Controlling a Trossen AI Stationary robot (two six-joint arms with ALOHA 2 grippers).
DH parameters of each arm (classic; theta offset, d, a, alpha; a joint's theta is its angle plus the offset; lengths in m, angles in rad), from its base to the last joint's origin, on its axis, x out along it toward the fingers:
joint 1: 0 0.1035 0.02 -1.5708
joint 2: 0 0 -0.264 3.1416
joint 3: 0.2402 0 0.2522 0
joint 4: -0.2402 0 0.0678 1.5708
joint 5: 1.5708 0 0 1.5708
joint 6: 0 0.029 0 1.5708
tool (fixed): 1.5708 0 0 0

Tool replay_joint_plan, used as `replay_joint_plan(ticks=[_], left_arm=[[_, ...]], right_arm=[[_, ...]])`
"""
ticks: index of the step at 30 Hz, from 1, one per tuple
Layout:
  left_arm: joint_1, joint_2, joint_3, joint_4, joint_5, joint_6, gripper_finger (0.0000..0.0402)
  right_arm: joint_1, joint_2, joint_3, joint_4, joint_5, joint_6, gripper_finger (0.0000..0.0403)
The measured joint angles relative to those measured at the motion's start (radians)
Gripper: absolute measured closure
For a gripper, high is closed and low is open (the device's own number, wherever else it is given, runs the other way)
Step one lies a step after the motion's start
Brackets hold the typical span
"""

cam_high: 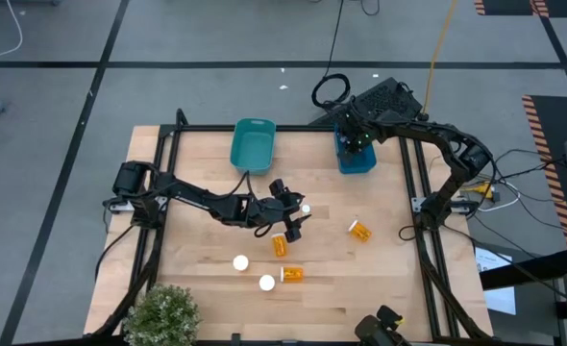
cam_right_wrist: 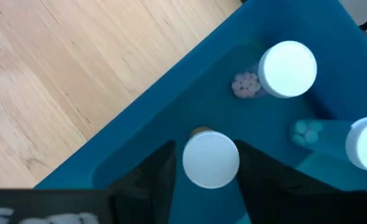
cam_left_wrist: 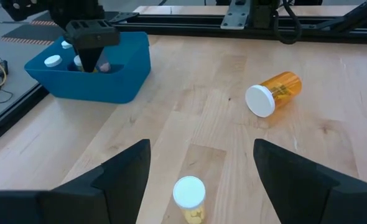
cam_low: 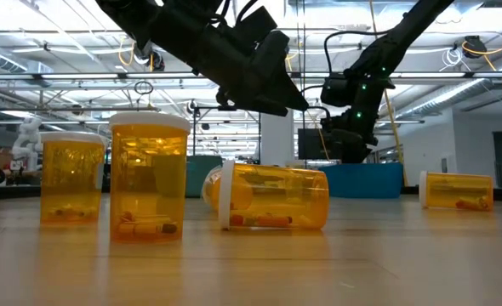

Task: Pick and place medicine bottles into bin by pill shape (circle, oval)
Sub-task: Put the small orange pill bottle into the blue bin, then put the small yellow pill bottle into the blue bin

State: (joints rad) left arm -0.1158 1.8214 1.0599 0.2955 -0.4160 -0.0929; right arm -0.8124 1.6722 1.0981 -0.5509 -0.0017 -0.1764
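My right gripper [cam_right_wrist: 203, 163] is clamped on an upright bottle [cam_right_wrist: 211, 158], cap up, axis vertical, inside the blue bin [cam_high: 357, 159]. Left gripper [cam_left_wrist: 199, 168] has fingers apart over an upright bottle [cam_left_wrist: 189, 198] mid-table.

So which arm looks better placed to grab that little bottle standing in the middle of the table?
The left. Its tool hangs open right over the upright bottle at mid-table, a finger on each side. The right tool is over the blue bin at the far edge, a white-capped bottle between its fingers.
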Motion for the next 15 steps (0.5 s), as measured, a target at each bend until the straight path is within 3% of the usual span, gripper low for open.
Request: replay_joint_plan(ticks=[7,15], left_arm=[[0.000,0.000,0.000,0.000,0.000,-0.001,0.0112],[0.000,0.000,0.000,0.001,0.000,-0.007,0.0112]], right_arm=[[0.000,-0.017,0.000,0.001,0.000,0.006,0.0225],[0.004,-0.128,0.001,-0.029,0.005,0.033,0.0199]])
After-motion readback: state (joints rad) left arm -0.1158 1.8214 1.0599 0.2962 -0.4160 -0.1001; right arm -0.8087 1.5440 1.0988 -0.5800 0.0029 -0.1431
